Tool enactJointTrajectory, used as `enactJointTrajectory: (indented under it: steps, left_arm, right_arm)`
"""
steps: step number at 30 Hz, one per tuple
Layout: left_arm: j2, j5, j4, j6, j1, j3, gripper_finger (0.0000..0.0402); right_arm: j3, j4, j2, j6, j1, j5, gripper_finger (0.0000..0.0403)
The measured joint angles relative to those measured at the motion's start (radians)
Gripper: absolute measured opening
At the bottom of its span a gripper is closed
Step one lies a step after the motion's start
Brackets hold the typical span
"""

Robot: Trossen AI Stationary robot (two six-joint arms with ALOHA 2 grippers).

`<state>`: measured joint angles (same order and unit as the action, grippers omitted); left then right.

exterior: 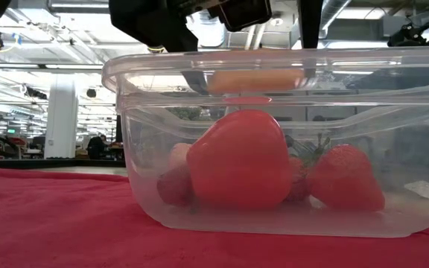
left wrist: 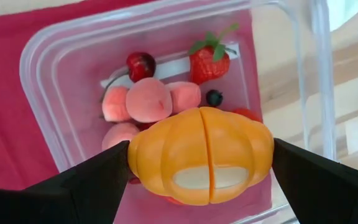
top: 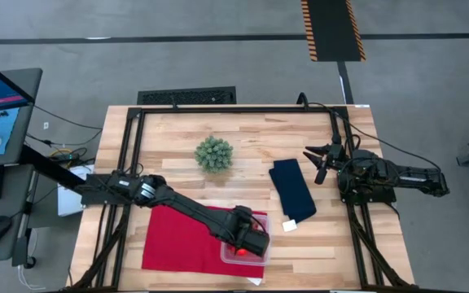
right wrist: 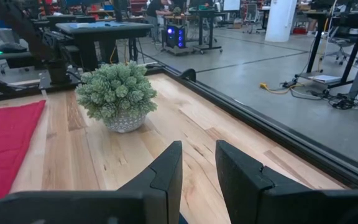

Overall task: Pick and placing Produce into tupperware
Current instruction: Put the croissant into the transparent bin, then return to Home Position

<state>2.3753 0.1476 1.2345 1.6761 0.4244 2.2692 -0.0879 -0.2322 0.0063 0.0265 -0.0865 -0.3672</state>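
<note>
Overhead, the left gripper (top: 249,238) hangs over the clear container (top: 260,257), which sits on the corner of a red cloth (top: 177,240) near the table's front edge; the right gripper (top: 320,159) waits well apart at the table's right side, beside a dark blue cloth (top: 292,190) and not far from a green bushy plant (top: 214,154). From table height, the container (exterior: 129,112) already holds a large red fruit (exterior: 238,160), a strawberry (exterior: 345,177) and smaller pieces, while an orange shape (exterior: 252,80) shows at rim level, above the rest. Through the left wrist camera, the orange ribbed piece (left wrist: 201,154) sits between the two dark fingers (left wrist: 92,180), which stand spread wide, one at each end of it; whether they are pressing it or have let go cannot be told. Below it lie pink pieces (left wrist: 148,99), a cherry (left wrist: 140,65) and a strawberry (left wrist: 207,61). It looks like light, hard, smooth plastic, likely slippery, and best gripped across its long ends. In the right wrist view, that arm's fingers (right wrist: 166,171) stand slightly parted, holding nothing.
</note>
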Motion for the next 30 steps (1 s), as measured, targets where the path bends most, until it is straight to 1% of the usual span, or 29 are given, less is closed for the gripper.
enactJointTrajectory:
  steps: [5,8,9,12,14,17,21,30]
  left_arm:
    - [0.002,0.012,0.000,0.001,0.000,-0.001,0.0360]
    - [0.030,0.023,-0.009,0.017,0.000,-0.002,0.0360]
    - [0.042,0.016,-0.003,0.022,-0.003,-0.003,0.0360]
    - [0.049,-0.062,-0.019,0.005,-0.022,-0.002,0.0360]
    - [0.049,-0.071,-0.022,-0.036,-0.028,-0.001,0.0360]
    - [0.049,-0.035,-0.022,-0.061,-0.029,-0.001,0.0366]
    - [0.049,-0.019,-0.023,-0.048,-0.026,-0.001,0.0394]
    - [0.041,-0.011,-0.014,-0.067,-0.023,-0.001,0.0398]
  right_arm:
    - [0.000,0.000,0.000,0.000,0.000,0.000,0.0120]
    - [0.000,0.000,0.000,0.000,0.000,0.000,0.0120]
    - [0.000,0.000,0.000,0.000,0.000,0.000,0.0120]
    - [0.000,0.000,0.000,0.000,0.000,0.000,0.0120]
    - [0.000,0.000,0.000,0.000,0.000,0.000,0.0120]
    - [0.000,0.000,0.000,0.000,0.000,0.000,0.0120]
    - [0.000,0.000,0.000,0.000,0.000,0.000,0.0120]
    - [0.000,0.000,0.000,0.000,0.000,0.000,0.0120]
